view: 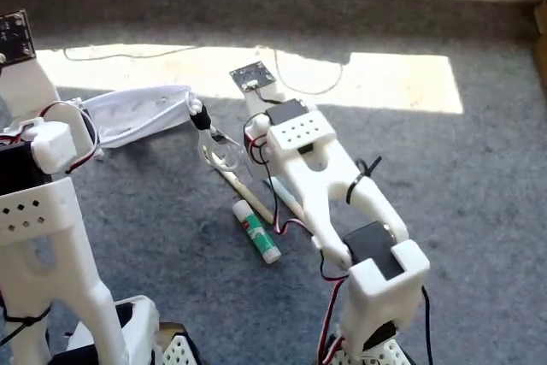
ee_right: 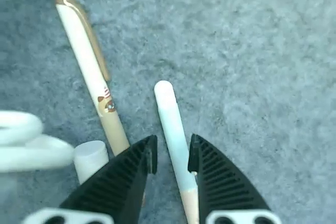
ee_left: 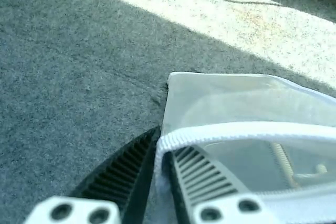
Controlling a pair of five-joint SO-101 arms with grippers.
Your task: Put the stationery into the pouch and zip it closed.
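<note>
The white mesh pouch (view: 141, 113) lies at the back left, and my left gripper (ee_left: 163, 169) is shut on its zipper rim (ee_left: 236, 129), holding the mouth open. A light-blue pen (ee_right: 170, 121) lies on the grey carpet. My right gripper (ee_right: 172, 149) stands over it, narrowly open, one finger on each side. Beside it lie a cream pen (ee_right: 89, 61) with a gold clip and the white cap of a glue stick (ee_right: 90, 158). From above, the glue stick (view: 256, 230), cream pen (view: 244, 185) and blue pen (view: 288, 200) lie beside the right arm (view: 316, 168).
A white looped item (view: 219, 156) lies between the pouch mouth and the pens, near the right gripper (ee_right: 21, 135). A thin cable (view: 308, 87) runs over the sunlit strip of carpet at the back. Open carpet lies to the right.
</note>
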